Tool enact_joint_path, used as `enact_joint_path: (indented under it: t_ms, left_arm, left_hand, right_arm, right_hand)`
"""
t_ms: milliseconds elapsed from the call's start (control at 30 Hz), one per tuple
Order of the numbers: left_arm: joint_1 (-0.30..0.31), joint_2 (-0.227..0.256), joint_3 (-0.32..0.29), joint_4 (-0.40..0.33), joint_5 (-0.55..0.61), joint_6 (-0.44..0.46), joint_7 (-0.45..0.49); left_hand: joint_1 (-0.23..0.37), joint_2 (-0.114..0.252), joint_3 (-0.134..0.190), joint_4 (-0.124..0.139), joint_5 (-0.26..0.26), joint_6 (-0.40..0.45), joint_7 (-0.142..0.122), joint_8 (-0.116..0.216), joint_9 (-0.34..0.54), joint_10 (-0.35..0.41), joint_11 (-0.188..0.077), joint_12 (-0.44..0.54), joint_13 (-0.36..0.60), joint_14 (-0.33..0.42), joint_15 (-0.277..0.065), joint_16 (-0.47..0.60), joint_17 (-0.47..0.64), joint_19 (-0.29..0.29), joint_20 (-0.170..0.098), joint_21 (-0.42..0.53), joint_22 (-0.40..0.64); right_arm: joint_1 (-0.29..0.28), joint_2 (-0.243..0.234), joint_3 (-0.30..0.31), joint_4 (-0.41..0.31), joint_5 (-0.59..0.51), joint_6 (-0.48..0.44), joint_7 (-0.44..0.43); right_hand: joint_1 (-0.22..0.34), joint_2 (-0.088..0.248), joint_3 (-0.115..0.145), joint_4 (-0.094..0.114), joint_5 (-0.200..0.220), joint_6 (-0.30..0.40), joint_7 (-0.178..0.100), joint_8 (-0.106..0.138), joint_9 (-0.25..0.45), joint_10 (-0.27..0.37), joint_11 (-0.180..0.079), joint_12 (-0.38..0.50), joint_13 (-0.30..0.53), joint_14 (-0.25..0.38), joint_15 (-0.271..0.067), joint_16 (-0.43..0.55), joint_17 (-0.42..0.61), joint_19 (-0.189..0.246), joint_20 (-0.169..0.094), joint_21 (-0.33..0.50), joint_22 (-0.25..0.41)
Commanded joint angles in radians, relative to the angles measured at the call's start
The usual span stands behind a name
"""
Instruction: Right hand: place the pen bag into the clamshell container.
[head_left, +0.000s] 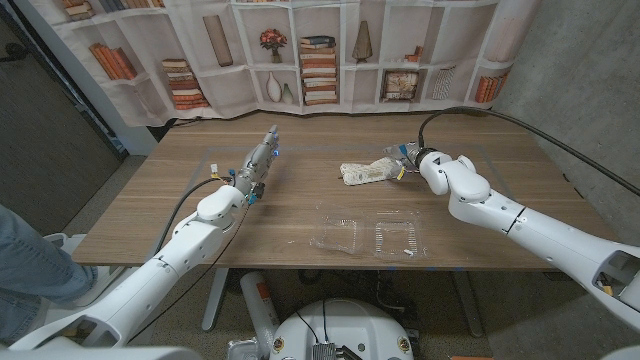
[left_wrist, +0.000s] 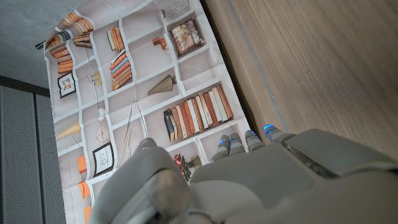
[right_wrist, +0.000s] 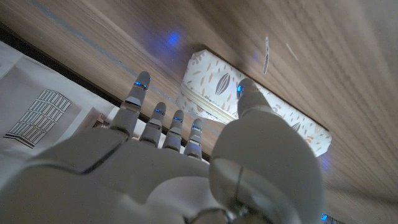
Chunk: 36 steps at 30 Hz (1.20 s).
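Bag (head_left: 366, 173) lies mid-table beyond the open container (head_left: 368, 237) at the near edge, so your right hand (head_left: 405, 157), fingers spread and empty, sits beside it for grasping.

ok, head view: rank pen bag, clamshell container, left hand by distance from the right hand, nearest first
1. pen bag: right beside the right hand, toward table centre; actual contact can't be confirmed.
2. clamshell container: open, at the table's near edge, in front of the pen bag.
3. left hand: across the table on the robot's left, fingers extended, holding nothing.
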Motion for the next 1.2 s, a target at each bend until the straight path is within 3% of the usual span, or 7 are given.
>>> enact_joint_path:
  t_ms: [33,233,367,700,1000,1133,1200]
  left_arm:
    - [-0.009,-0.002,0.005,0.009,0.001,0.005,-0.003]
    - [-0.017,-0.005,0.010,0.019,0.001,0.009,-0.008]
    - [-0.022,-0.008,0.014,0.025,0.000,0.010,-0.012]
    - [-0.026,-0.005,0.018,0.023,0.003,0.020,-0.010]
    - [-0.020,-0.002,0.017,0.016,0.001,0.022,-0.008]
    - [-0.017,0.000,0.016,0.011,0.001,0.025,-0.005]
    - [-0.014,0.001,0.015,0.008,0.000,0.025,-0.004]
  left_hand:
    - [0.001,0.009,-0.007,0.003,-0.003,0.005,-0.002,0.000,0.005,-0.001,-0.006,-0.001,0.004,-0.043,0.000,-0.001,0.003,-0.109,0.006,-0.002,0.005]
    - [0.001,0.010,-0.008,0.003,-0.003,0.004,-0.002,0.000,0.005,-0.001,-0.006,-0.001,0.004,-0.043,0.000,-0.001,0.003,-0.109,0.002,-0.002,0.005]
    - [0.002,0.010,-0.008,0.003,-0.003,0.005,-0.002,0.000,0.005,-0.001,-0.006,-0.001,0.005,-0.043,0.000,-0.001,0.003,-0.109,0.003,-0.002,0.005]
    - [0.002,0.012,-0.010,0.003,-0.003,0.004,-0.003,0.000,0.005,-0.003,-0.006,-0.002,0.005,-0.042,0.000,-0.001,0.003,-0.111,0.006,-0.004,0.005]
    - [0.003,0.013,-0.011,0.003,-0.003,0.004,-0.003,0.000,0.005,-0.003,-0.006,-0.002,0.005,-0.043,0.001,-0.001,0.003,-0.112,0.008,-0.004,0.005]
    - [0.003,0.013,-0.012,0.003,-0.004,0.004,-0.004,-0.001,0.005,-0.004,-0.006,-0.002,0.005,-0.043,0.001,-0.001,0.004,-0.112,0.009,-0.004,0.005]
    - [0.003,0.013,-0.012,0.003,-0.004,0.003,-0.003,-0.001,0.006,-0.004,-0.005,-0.002,0.005,-0.044,0.001,-0.002,0.004,-0.112,0.010,-0.004,0.005]
  right_arm:
    - [0.001,0.020,-0.012,0.036,-0.016,-0.015,-0.017]
    - [-0.001,0.021,-0.014,0.041,-0.023,-0.019,-0.026]
    - [0.002,0.022,-0.015,0.044,-0.025,-0.017,-0.025]
    - [-0.011,0.021,-0.009,0.044,-0.030,-0.019,-0.065]
    - [-0.031,0.017,0.000,0.037,-0.030,-0.019,-0.119]
    - [-0.045,0.015,0.007,0.033,-0.030,-0.017,-0.158]
    - [-0.048,0.014,0.008,0.031,-0.031,-0.018,-0.165]
  right_hand:
    - [0.012,0.005,0.004,0.008,-0.005,0.023,-0.006,0.007,0.002,0.032,-0.006,0.012,0.003,0.022,-0.004,0.007,0.006,0.014,-0.002,-0.004,0.004]
    - [0.015,0.013,0.007,0.011,-0.009,0.095,-0.018,0.020,0.002,0.094,-0.033,0.028,0.002,0.078,-0.034,0.013,0.007,0.039,-0.013,-0.011,0.005]
    - [0.009,0.029,0.010,0.020,-0.013,0.138,-0.018,0.026,0.002,0.137,-0.045,0.039,0.002,0.128,-0.062,0.020,0.009,0.078,-0.039,-0.006,0.006]
    - [-0.011,0.046,0.007,0.033,-0.026,0.282,-0.042,0.053,0.001,0.258,-0.068,0.066,-0.002,0.213,-0.084,0.020,0.008,0.121,-0.067,-0.014,0.007]
    - [-0.003,0.062,0.016,0.028,-0.036,0.394,-0.061,0.070,0.000,0.340,-0.087,0.080,-0.004,0.269,-0.099,0.016,0.006,0.140,-0.078,-0.024,0.008]
    - [-0.001,0.075,0.019,0.027,-0.046,0.462,-0.064,0.068,0.000,0.442,-0.122,0.099,-0.005,0.358,-0.138,0.025,0.006,0.160,-0.092,-0.032,0.009]
    - [-0.001,0.078,0.020,0.026,-0.048,0.481,-0.065,0.064,0.000,0.482,-0.127,0.106,-0.006,0.383,-0.147,0.024,0.005,0.168,-0.095,-0.034,0.010]
